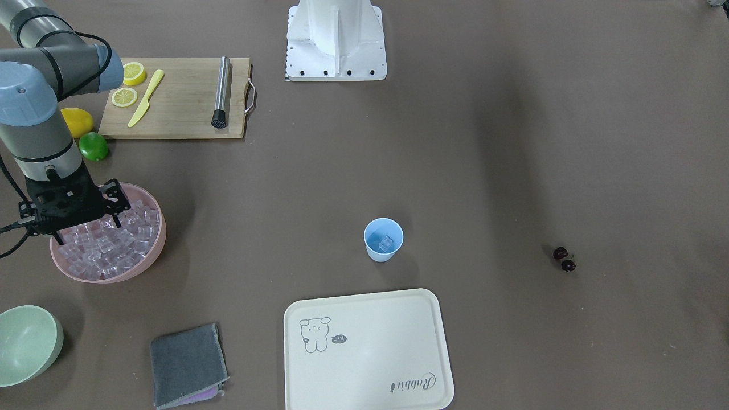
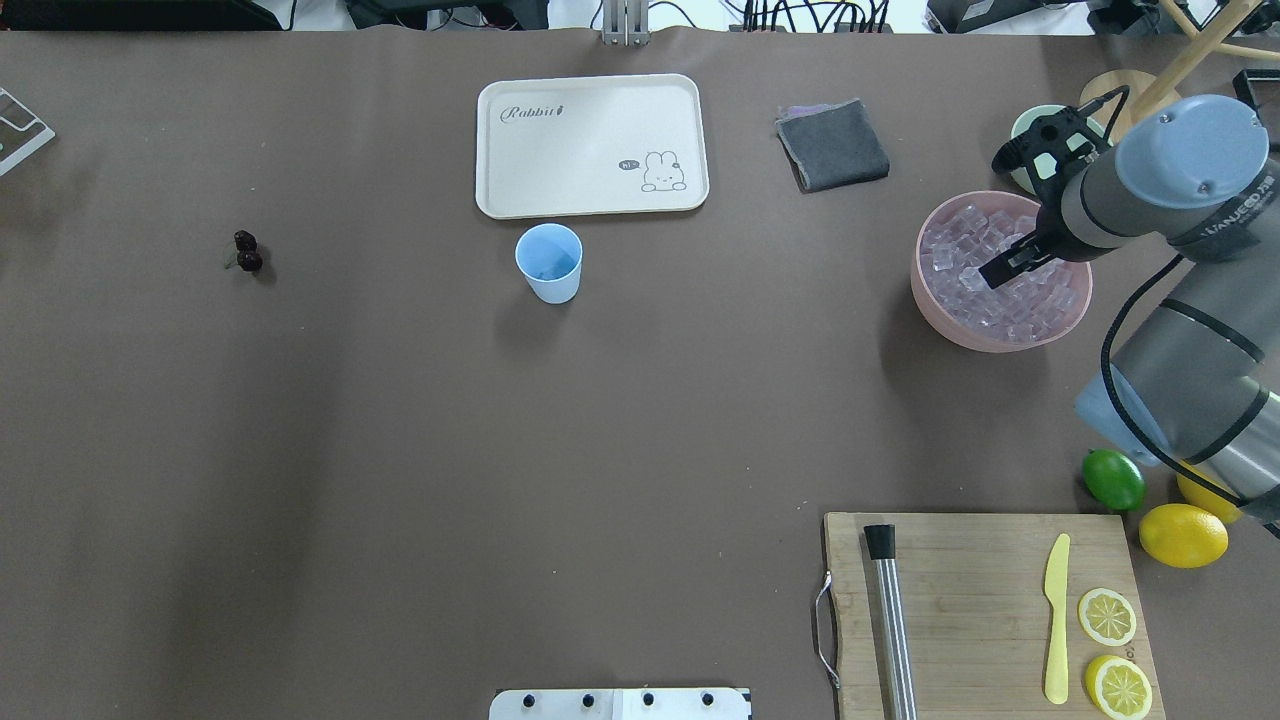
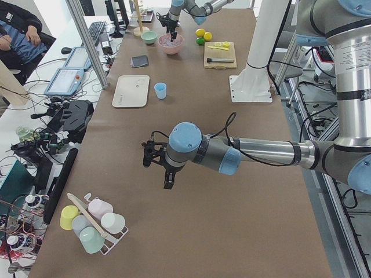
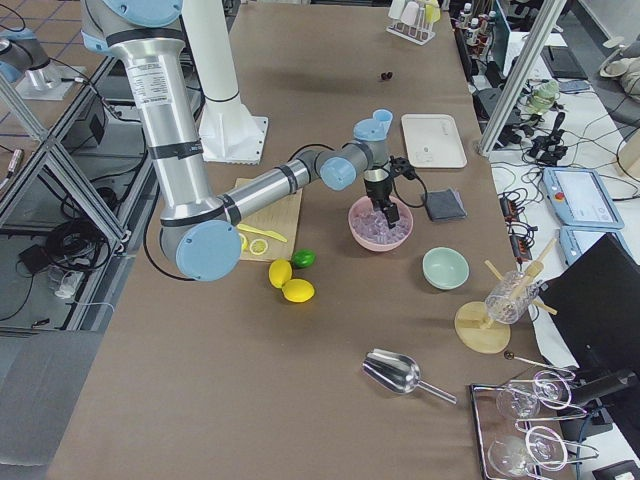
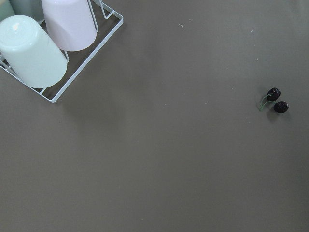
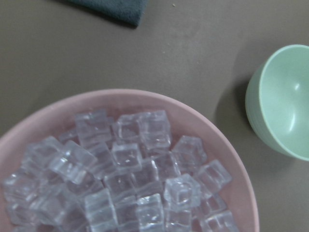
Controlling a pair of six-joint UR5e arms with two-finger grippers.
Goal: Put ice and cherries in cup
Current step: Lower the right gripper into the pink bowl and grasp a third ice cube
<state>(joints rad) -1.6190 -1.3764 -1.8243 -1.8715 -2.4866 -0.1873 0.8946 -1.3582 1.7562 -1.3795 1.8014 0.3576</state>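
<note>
The light blue cup (image 1: 383, 239) stands upright mid-table with one clear ice cube (image 1: 386, 244) inside. Many more ice cubes (image 6: 130, 169) fill the pink bowl (image 1: 155, 250). My right gripper (image 1: 85, 226) hangs just over the ice in this bowl, jaws apart and empty. The two dark cherries (image 1: 564, 259) lie on the bare table far from the cup and also show in the left wrist view (image 5: 276, 100). My left gripper (image 3: 155, 171) shows only in the exterior left view, hovering above the table; I cannot tell its state.
A cream tray (image 1: 367, 350) lies beside the cup. A grey cloth (image 1: 185, 364) and a pale green bowl (image 1: 28, 341) lie near the pink bowl. A cutting board (image 1: 176, 97) holds lemon slices, a knife and a muddler, with a lime (image 1: 93, 146) beside it.
</note>
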